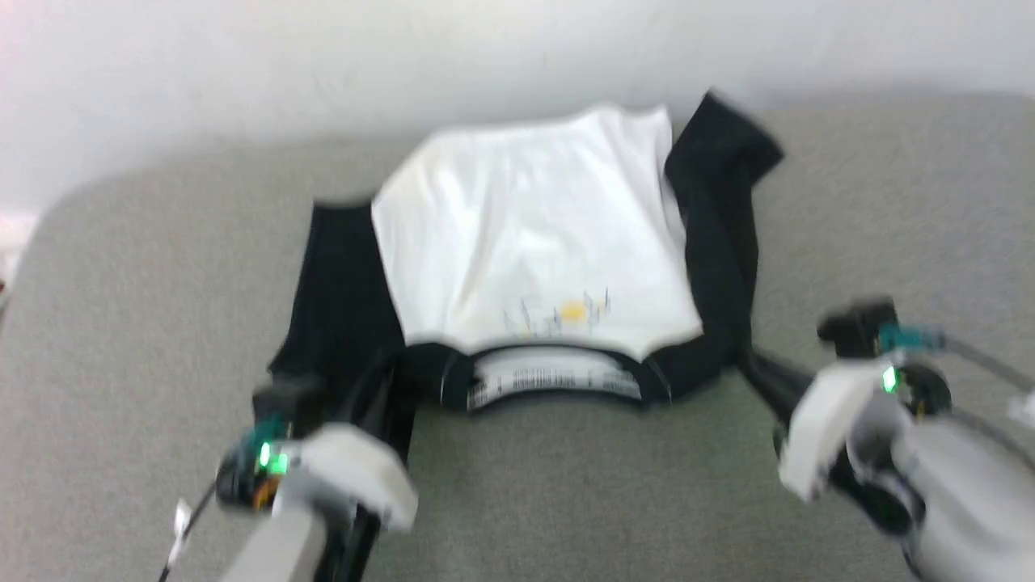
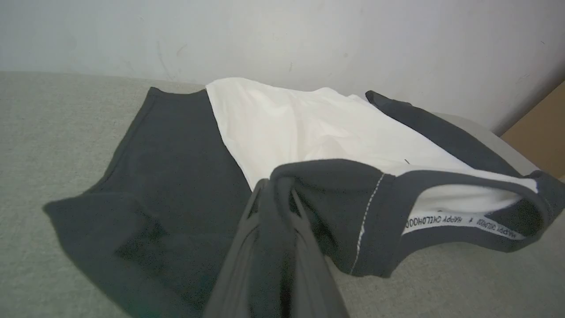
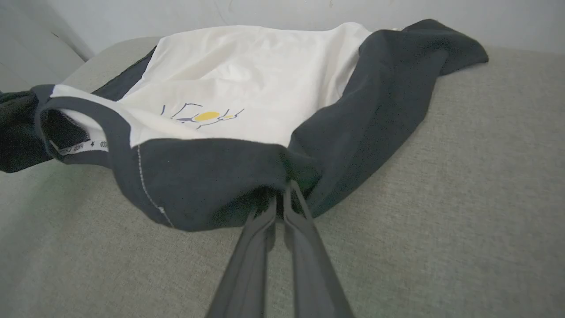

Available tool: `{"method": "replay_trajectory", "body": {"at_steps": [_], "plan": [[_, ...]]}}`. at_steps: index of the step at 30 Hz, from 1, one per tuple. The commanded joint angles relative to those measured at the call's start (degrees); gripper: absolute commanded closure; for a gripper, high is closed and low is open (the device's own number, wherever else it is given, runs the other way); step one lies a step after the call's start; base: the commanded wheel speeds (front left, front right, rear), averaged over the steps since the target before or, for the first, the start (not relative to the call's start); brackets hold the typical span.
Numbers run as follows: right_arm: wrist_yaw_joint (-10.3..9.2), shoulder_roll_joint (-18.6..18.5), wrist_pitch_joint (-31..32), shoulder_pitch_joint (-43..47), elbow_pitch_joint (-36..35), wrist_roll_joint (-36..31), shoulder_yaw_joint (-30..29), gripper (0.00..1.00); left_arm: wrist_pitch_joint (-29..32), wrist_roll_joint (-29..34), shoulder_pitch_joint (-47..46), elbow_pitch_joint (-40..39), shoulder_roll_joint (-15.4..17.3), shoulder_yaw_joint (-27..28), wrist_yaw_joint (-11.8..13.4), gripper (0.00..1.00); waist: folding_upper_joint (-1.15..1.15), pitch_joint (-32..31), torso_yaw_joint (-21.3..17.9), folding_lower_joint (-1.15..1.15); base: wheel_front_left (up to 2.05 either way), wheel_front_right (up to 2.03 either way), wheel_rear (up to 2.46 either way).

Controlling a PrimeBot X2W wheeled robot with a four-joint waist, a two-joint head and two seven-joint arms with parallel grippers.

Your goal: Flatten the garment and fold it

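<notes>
Item 1: grey-green counter (image 1: 162, 323) covered in woven fabric, matte, with a rounded far-left corner; the far edge meets the wall.
Item 2: plain white wall (image 1: 323, 65), painted, with faint scuffs and hairline marks visible in the left wrist view.
Item 3: flat brown panel (image 2: 540, 132), cardboard-coloured, beside the counter's far end against the wall; kind cannot be told.

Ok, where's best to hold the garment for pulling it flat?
By the black shoulders either side of the collar, coming from the near edge, where the left gripper and right gripper pinch the garment: the collar end faces the robot.
</notes>
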Motion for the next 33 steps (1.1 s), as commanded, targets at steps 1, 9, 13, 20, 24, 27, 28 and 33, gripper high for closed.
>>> {"method": "replay_trajectory", "body": {"at_steps": [1, 9, 13, 20, 24, 27, 28, 33], "plan": [[-0.13, -0.99, 0.34, 3.3, -1.23, -0.92, -1.68, 1.0, 1.09, -0.38, 3.33, -2.49, 1.45, 0.16, 1.11, 1.0, 0.0, -8.12, -2.02, 0.03, 0.0, 0.0, 0.0], [-0.13, 0.39, 6.88, 26.66, -9.77, -8.98, -19.56, 1.0, 9.35, -2.38, 21.85, -18.77, 4.97, -1.13, 6.35, 1.0, 0.0, -12.6, -2.08, 0.03, 0.0, 0.0, 0.0], [-0.13, 4.82, 12.26, 38.63, -17.01, -15.13, -30.13, 1.0, 12.34, -3.16, 28.39, -23.37, 5.53, -2.48, 8.21, 1.0, 0.0, -13.37, -1.42, 0.03, 0.0, 0.0, 0.0], [-0.13, 16.68, 24.82, 54.7, -31.24, -26.8, -40.56, 1.0, 16.21, -3.7, 33.54, -24.03, 5.55, -5.09, 9.83, 1.0, 0.0, -13.01, -0.75, 0.03, 0.0, 0.0, 0.0], [-0.13, 19.43, 27.85, 56.69, -33.37, -31.95, -41.01, 0.85, 17.38, -5.64, 33.38, -21.06, 4.17, -5.56, 9.03, 1.0, 0.0, -12.1, -0.82, 0.03, 0.0, 0.0, 0.0], [-0.13, 19.94, 28.08, 56.43, -32.11, -33.21, -39.93, 0.0, 18.21, -7.46, 32.25, -18.44, 2.89, -5.91, 7.49, 0.0, 0.0, -11.59, -0.65, 0.03, 0.0, 0.0, 0.0], [-0.13, 19.98, 27.6, 56.25, -31.97, -33.14, -39.51, 0.0, 18.06, -7.77, 31.85, -17.84, 2.63, -5.88, 7.1, 0.0, 0.0, -11.5, -0.63, 0.03, 0.0, 0.0, 0.0], [-0.13, 19.71, 20.97, 55.65, -35.22, -33.07, -39.02, 0.0, 14.29, -7.8, 30.64, -18.01, 2.03, -4.56, 6.5, 0.0, 0.0, -11.82, -0.54, 0.03, 0.0, 0.0, 0.0]]}}
